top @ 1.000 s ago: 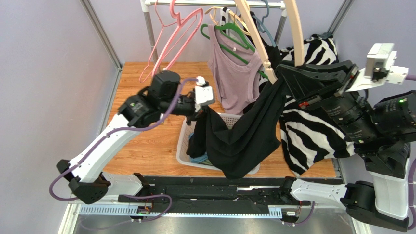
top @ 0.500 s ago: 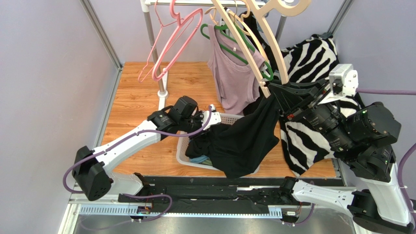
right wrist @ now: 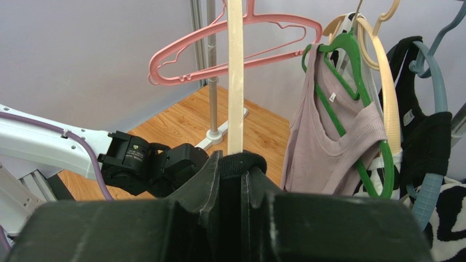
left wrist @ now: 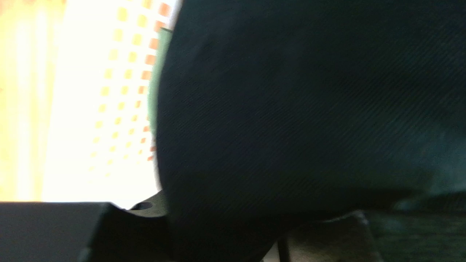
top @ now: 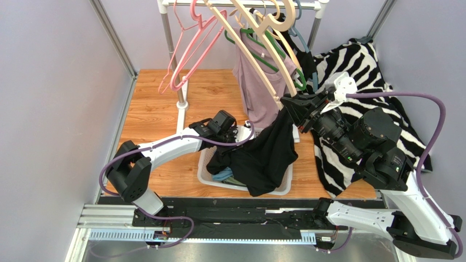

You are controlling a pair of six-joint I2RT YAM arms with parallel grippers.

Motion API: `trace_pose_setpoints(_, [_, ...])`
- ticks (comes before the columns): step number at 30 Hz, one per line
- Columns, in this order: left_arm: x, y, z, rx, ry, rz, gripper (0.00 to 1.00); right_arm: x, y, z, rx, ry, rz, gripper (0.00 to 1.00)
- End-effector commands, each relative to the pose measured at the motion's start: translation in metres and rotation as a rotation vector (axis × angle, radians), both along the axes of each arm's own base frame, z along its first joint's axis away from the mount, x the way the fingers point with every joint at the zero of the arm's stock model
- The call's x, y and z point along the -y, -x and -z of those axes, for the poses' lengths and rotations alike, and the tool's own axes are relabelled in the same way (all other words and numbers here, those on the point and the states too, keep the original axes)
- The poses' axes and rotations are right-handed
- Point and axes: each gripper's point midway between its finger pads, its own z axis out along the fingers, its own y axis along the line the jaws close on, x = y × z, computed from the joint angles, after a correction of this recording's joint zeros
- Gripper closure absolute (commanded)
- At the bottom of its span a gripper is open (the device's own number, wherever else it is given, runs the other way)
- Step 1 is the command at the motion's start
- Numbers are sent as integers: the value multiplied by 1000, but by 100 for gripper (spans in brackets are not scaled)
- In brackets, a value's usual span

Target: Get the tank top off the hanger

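Toward the desk's (top: 158, 109) front edge, right claw (top: 288, 105) is clamping the hanger (right wrist: 235, 82); left claw (top: 237, 137), part open, has let go of the tank top (top: 268, 158) in the basket.

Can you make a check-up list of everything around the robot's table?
Surface: wooden table with a white basket.
Job's things: black tank top hangs from the cream hanger into the basket.
Clutter: zebra cloth, mauve top, pink hanger.
Grippers: right gripper shut on the cream hanger; left gripper against the black tank top, jaws part open.
Cables: purple cable on each arm, no snag seen.
Surroundings: metal rack, lilac walls.
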Motion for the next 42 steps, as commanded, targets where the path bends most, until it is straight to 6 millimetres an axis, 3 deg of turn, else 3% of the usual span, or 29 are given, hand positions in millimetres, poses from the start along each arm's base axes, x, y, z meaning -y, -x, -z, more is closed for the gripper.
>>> trace_pose_setpoints(1, [-3,-28,7,106,-44,-67,55,15,10,-31,69,-125,2,100])
trace_pose_setpoints(3, [-8,-47,7,161,-82,-151,56,13,9,-30,75,-117,4,100])
trace_pose_setpoints(4, [-12,-53,19,154,-117,-181,57,13,9,-32,83,-122,5,100])
trace_pose_setpoints(7, [-23,-75,27,156,-173,-298,59,10,6,-35,92,-113,9,100])
trace_pose_setpoints(15, [-59,-123,12,175,-152,-513,62,7,-1,-36,117,-95,29,100])
trace_pose_setpoints(19, [-67,-126,3,178,-142,-541,61,4,-10,-34,112,-85,43,100])
trace_pose_setpoints(21, [-64,-118,0,141,-110,-541,60,3,-12,-33,105,-90,35,100])
trace_pose_setpoints(22, [-62,-113,-11,138,-81,-536,57,6,-16,-33,104,-92,50,100])
trace_pose_setpoints(24, [-59,-95,-11,83,-47,-518,50,7,-18,-32,100,-95,48,100])
trace_pose_setpoints(25, [-60,-85,-19,75,-21,-505,25,11,-20,-31,98,-93,59,100])
trace_pose_setpoints(26, [-60,-77,-22,57,-3,-501,9,10,-20,-30,96,-91,51,100])
trace_pose_setpoints(27, [-57,-68,-27,31,32,-485,1,10,-22,-27,89,-88,53,100])
trace_pose_setpoints(30, [-53,-39,-53,-15,123,-432,1,12,-27,-19,72,-81,59,100])
trace_pose_setpoints(31, [-52,-31,-76,7,176,-406,1,14,-30,-15,62,-74,69,100])
trace_pose_setpoints(32, [-53,-20,-85,-6,195,-380,1,13,-29,-13,59,-68,54,100])
trace_pose_setpoints(33, [-47,-2,-112,-6,283,-302,1,12,-30,-11,53,-62,50,100])
trace_pose_setpoints(35, [-47,24,-132,-20,331,-211,1,10,-28,-4,31,-43,25,100])
trace_pose_setpoints(36, [-44,46,-154,-24,404,-137,1,8,-31,0,19,-32,22,100])
trace_pose_setpoints(42, [-63,116,-198,-52,480,52,1,-9,-20,15,-13,16,-98,100])
